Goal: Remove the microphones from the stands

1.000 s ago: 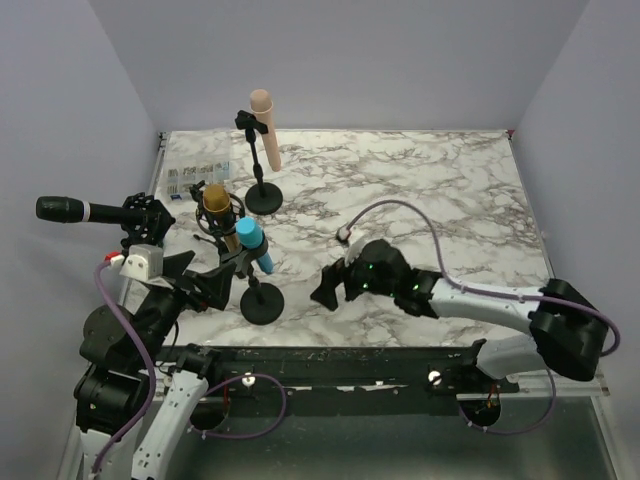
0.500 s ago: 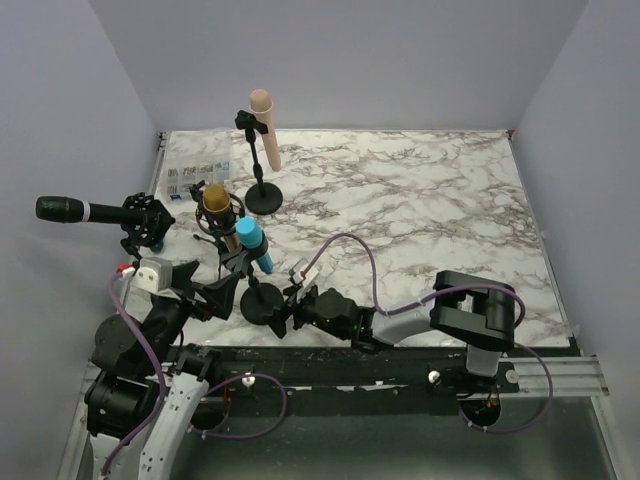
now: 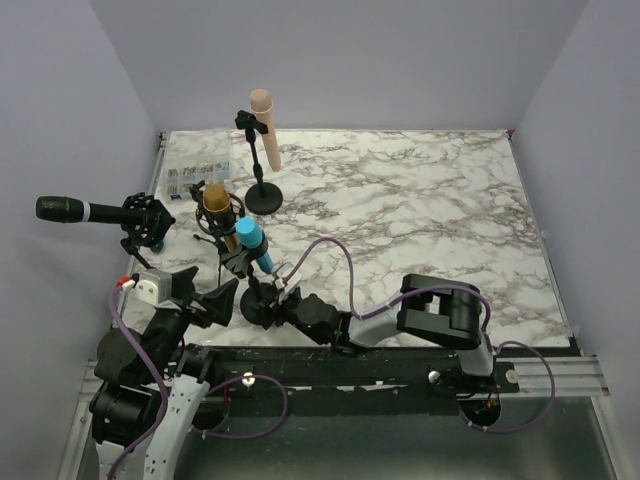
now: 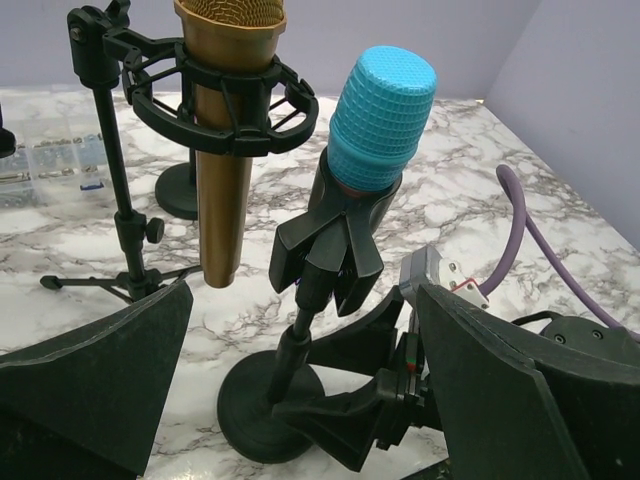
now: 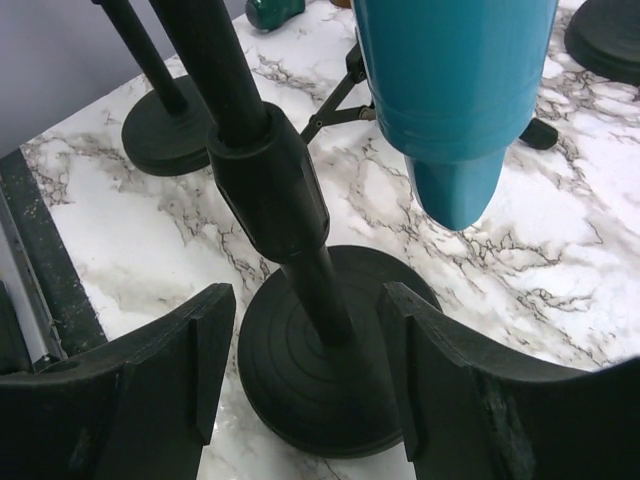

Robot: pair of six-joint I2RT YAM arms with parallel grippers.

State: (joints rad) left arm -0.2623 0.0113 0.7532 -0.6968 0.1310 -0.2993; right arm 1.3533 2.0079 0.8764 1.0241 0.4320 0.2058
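Note:
A blue microphone (image 3: pixel 252 243) sits tilted in a black clip on a round-base stand (image 3: pixel 250 296) at the front left. It also shows in the left wrist view (image 4: pixel 378 118) and the right wrist view (image 5: pixel 455 90). My right gripper (image 3: pixel 264 304) is open, low on the table, its fingers either side of the stand's pole (image 5: pixel 268 175) just above the base (image 5: pixel 330 370), not touching. My left gripper (image 3: pixel 205 290) is open just left of the stand, with the pole (image 4: pixel 300 330) ahead of its fingers (image 4: pixel 110 370).
A gold microphone (image 3: pixel 215 203) hangs in a shock mount on a tripod right behind the blue one. A beige microphone (image 3: pixel 264 125) stands at the back, a black microphone (image 3: pixel 62 209) at the far left. A clear parts box (image 3: pixel 195 180) lies back left. A purple cable (image 3: pixel 335 250) arcs over the table.
My right arm has swung from the table's middle to the front left, and its open gripper now straddles the stand's pole. My left gripper has come down a little.

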